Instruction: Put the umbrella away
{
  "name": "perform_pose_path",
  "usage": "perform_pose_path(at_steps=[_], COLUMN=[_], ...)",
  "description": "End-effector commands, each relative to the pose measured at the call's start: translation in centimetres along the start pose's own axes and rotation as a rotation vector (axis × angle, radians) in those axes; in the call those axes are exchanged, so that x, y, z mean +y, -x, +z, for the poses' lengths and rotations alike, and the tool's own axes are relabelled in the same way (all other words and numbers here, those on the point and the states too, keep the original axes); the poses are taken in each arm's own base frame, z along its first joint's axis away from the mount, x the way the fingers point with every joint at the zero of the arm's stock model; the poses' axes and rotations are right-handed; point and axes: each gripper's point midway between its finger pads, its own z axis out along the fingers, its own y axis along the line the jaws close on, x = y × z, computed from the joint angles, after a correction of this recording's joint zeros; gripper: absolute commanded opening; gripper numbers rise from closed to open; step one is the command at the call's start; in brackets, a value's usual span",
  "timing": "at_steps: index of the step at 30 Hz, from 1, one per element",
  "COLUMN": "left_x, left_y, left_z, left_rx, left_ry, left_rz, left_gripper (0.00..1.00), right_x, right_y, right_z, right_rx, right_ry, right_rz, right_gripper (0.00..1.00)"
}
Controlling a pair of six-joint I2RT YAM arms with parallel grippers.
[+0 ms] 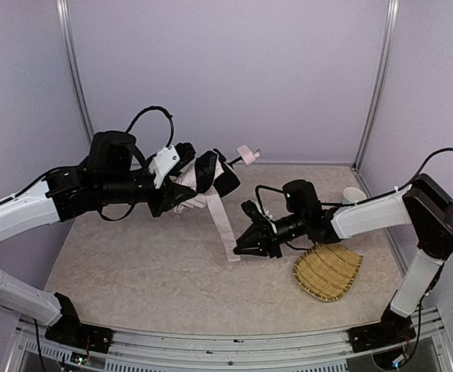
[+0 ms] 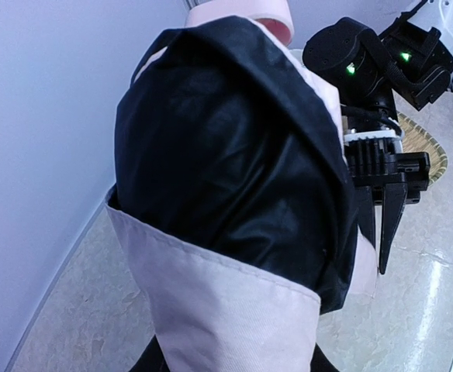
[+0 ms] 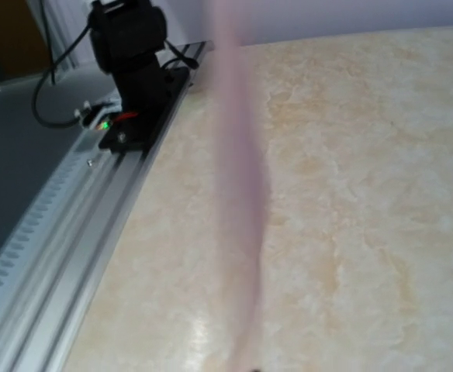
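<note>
The umbrella (image 1: 205, 180) is a loose bundle of pink and black fabric, held well above the surface (image 1: 149, 263) by the left fingers (image 1: 168, 200). They are buried in cloth but evidently clamped on it, and its pink strap (image 1: 223, 221) dangles below. The right fingers (image 2: 389, 221) sit by the strap's lower end, and I cannot tell whether they pinch it; wrapping well likely means gripping near the tip and winding snugly round the folds.

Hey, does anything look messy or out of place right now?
Yes. The umbrella, held aloft by the left hand, is loosely bunched with black lining showing, and a long pink strip of its fabric dangles loose toward the table near the right hand.
</note>
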Motion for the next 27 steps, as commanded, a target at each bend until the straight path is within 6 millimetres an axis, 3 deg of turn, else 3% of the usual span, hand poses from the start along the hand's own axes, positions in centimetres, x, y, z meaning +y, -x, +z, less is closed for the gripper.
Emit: perform_pose_path(at_steps=[1, 3, 6, 11, 15, 17, 21, 27], left_x=[0.5, 0.3, 0.2, 0.4, 1.5, 1.9, 1.9, -0.8], left_y=[3.2, 3.1, 3.0, 2.7, 1.9, 1.1, -1.2, -5.5], left_z=[-1.3, -1.1, -0.9, -0.9, -0.5, 0.1, 1.8, 4.8], left_rx=[-0.122, -0.122, -0.119, -0.111, -0.089, -0.068, 0.000, 0.110], left_ry=[0.001, -0.010, -0.014, -0.002, 0.018, 0.019, 0.005, -0.121], left_rz=[-0.014, -0.014, -0.015, -0.019, -0.065, -0.087, -0.113, -0.160], left_gripper=[0.00, 0.00, 0.00, 0.00, 0.00, 0.00, 0.00, 0.00], right_x=[0.4, 0.1, 0.0, 0.4, 2.6, 4.7, 8.0, 10.5], right_y=[0.4, 0.9, 1.4, 1.1, 1.5, 2.8, 6.8, 12.8], right_z=[0.1, 0.4, 1.0, 1.7, 2.1, 2.3, 0.7, -1.9], right_rx=[-0.001, -0.016, -0.023, -0.010, 0.009, -0.001, -0.072, -0.189], right_ry=[-0.005, -0.010, -0.008, 0.033, 0.132, 0.223, 0.365, 0.389], right_rz=[0.000, -0.006, -0.022, 0.000, 0.026, 0.008, -0.047, -0.203], right_gripper=[0.25, 0.35, 0.38, 0.09, 0.00, 0.00, 0.00, 0.00])
